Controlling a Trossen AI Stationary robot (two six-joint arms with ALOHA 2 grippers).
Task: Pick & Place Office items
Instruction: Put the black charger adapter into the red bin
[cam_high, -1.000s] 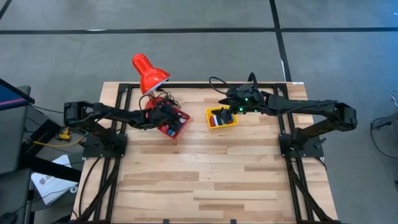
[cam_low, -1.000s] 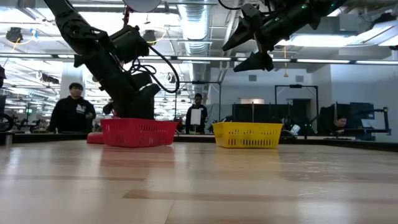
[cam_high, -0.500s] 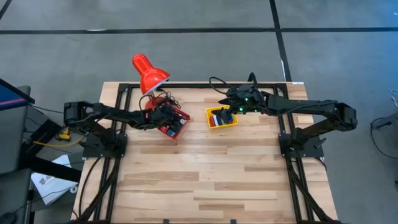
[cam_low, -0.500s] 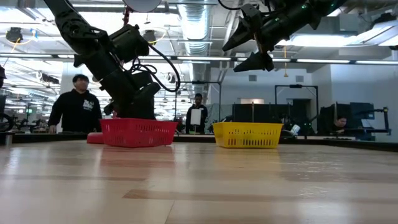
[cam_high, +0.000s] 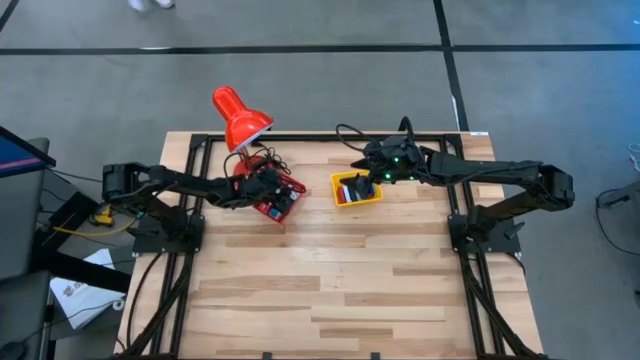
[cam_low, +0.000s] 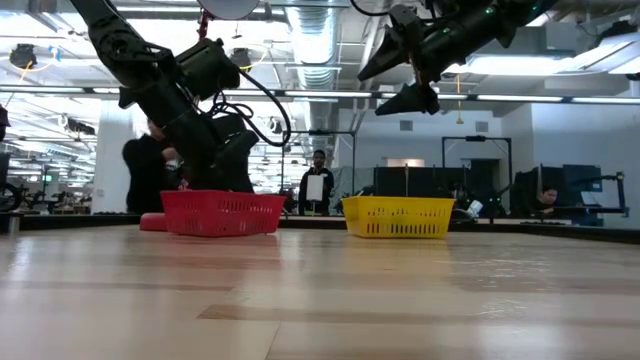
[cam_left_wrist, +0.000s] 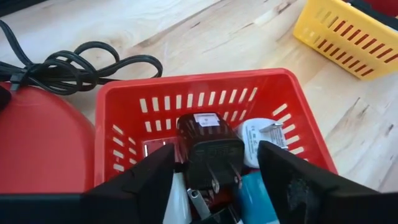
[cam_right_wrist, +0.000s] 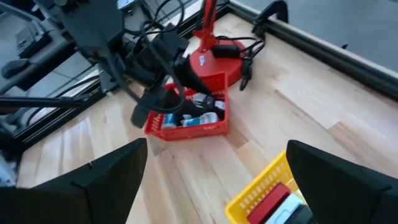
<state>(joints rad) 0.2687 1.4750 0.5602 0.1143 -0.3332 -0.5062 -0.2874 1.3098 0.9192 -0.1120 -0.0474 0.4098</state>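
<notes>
The left gripper (cam_left_wrist: 214, 177) hangs over the red basket (cam_left_wrist: 124, 106), jaws spread around a black plug (cam_left_wrist: 208, 152) lying inside. The right gripper (cam_low: 400, 70) gapes wide above the yellow basket (cam_low: 398, 217), empty.

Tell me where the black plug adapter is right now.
In the left wrist view the blocky black plug adapter lies inside the red mesh basket, between the left gripper's open fingers, beside a white adapter.
</notes>
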